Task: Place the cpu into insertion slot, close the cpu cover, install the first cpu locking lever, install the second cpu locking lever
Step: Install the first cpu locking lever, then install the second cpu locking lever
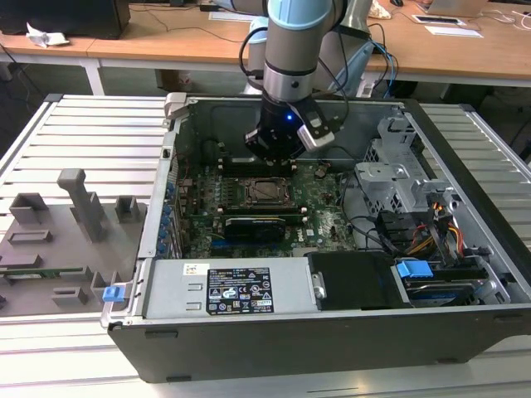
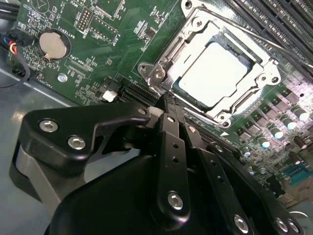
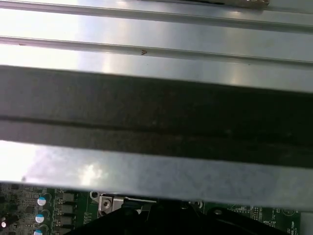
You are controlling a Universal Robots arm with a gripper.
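Ribbed grey tabletop is carrying an open black computer case. Inside, a green motherboard is holding the flat silver cpu, sitting in its socket under the metal-framed cpu cover. Just beyond, the black pincer is hovering, fingers pressed together, holding nothing.

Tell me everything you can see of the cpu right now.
The cpu is a flat square chip with a pale silver-grey metal top, glaring under the light in the second wrist view. It lies flat in its socket on the green motherboard, framed by the cpu cover, a metal plate closed down around its edges. In the exterior view it shows as a grey square just below the gripper, which hangs close by without touching it.
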